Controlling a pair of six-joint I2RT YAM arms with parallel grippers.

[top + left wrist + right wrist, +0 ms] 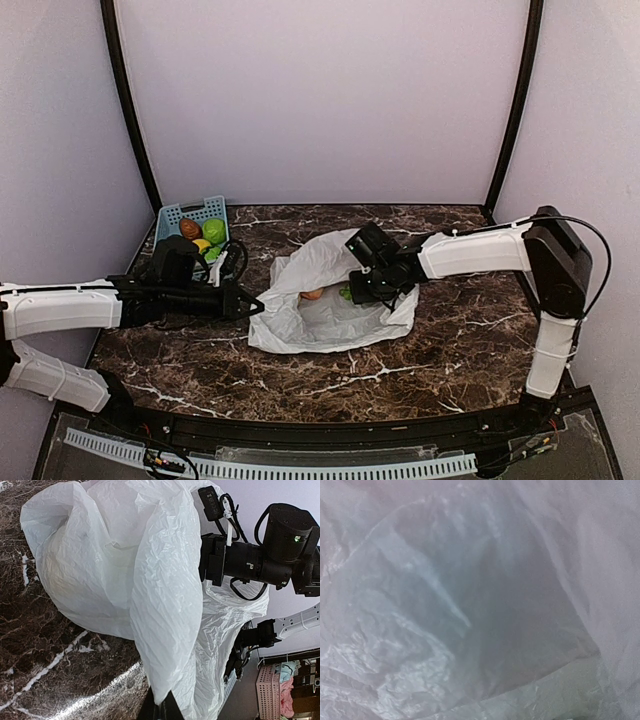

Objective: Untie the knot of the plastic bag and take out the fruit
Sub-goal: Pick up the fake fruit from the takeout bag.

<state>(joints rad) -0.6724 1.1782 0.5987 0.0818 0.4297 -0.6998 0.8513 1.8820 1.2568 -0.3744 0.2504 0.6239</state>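
The white plastic bag [325, 315] lies open on the dark marble table [450, 340]. Inside its mouth show an orange fruit [312, 294] and a green fruit [345, 293]. My left gripper [257, 304] is shut on the bag's left edge; in the left wrist view that gripper [162, 706] pinches a fold of the bag [165, 605]. My right gripper [360, 293] reaches into the bag's mouth from the right, its fingers hidden by plastic. The right wrist view shows only the bag's film [470, 610]. The knot is out of view.
A small blue lattice basket [176, 213] stands at the back left, behind my left arm, with a brown fruit [189, 228], a green one [214, 231] and a yellow one [203, 245] in it. Lilac walls close in the table.
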